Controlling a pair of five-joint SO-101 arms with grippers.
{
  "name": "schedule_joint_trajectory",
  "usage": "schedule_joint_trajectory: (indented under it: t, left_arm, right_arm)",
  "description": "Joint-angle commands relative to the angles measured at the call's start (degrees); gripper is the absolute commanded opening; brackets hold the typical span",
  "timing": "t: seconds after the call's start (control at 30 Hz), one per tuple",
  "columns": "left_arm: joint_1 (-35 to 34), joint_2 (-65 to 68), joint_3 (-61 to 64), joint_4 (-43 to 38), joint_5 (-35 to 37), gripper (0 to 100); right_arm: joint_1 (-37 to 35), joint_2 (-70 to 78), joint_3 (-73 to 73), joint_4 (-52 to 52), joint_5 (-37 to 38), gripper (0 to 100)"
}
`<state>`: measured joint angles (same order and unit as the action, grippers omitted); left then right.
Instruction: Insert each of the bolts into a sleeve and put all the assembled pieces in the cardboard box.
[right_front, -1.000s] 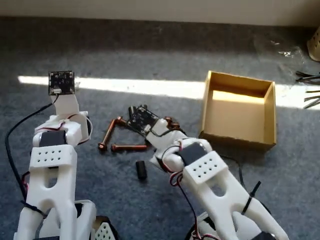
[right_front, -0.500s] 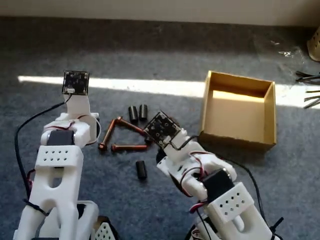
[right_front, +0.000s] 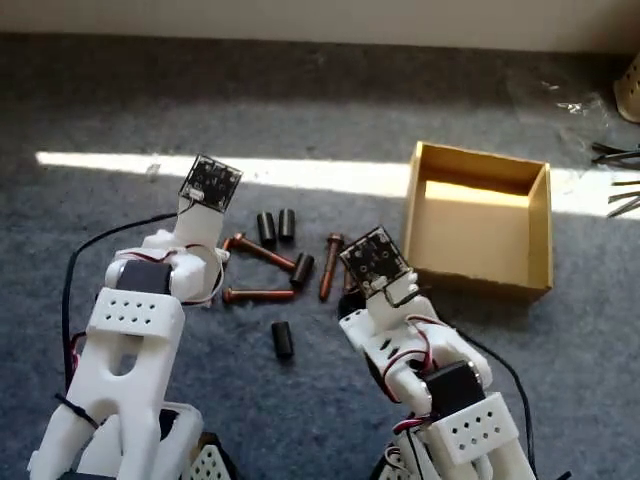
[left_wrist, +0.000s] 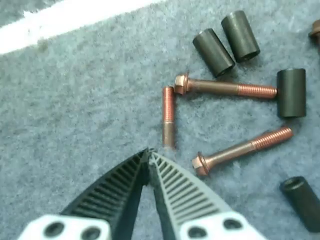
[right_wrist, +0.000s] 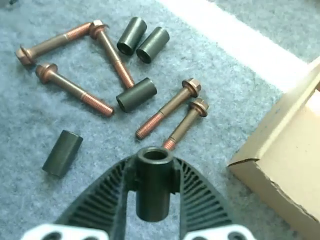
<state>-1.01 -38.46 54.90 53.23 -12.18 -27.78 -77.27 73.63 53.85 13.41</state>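
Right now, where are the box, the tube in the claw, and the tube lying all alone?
box (right_front: 476, 262), high view, front wall.
held tube (right_wrist: 152, 190), right wrist view, its side.
lone tube (right_front: 283, 340), high view, its middle.

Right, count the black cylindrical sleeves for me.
5 black cylindrical sleeves: two side by side, one at the threaded end of a copper metal bolt, one lying alone, one gripped in the right end effector. The arms could hide more.
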Motion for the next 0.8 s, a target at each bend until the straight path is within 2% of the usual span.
schedule_joint_trajectory:
  t: [0.0,0.23,0.47,0.57,0.77]
  left_arm:
    - [2.42,-0.22,-0.48,3.08,-3.96,1]
    - [7.08,-0.13,1.54,4.40,-6.77,1]
    - [9.89,-0.22,3.38,4.48,-29.63,1]
    - [10.33,-0.22,3.74,4.48,-36.92,1]
    - [10.68,-0.40,3.74,4.40,-38.07,1]
  right_arm:
    - [0.40,-1.19,0.75,-2.51,-0.53,0.5]
    - [0.40,-1.19,1.01,-2.51,-0.53,0.5]
    - [0.40,-1.19,1.01,-2.51,-0.53,0.5]
    - [0.57,-1.19,1.10,-2.51,-0.53,0.5]
    - [0.57,-1.19,1.10,-2.51,-0.53,0.5]
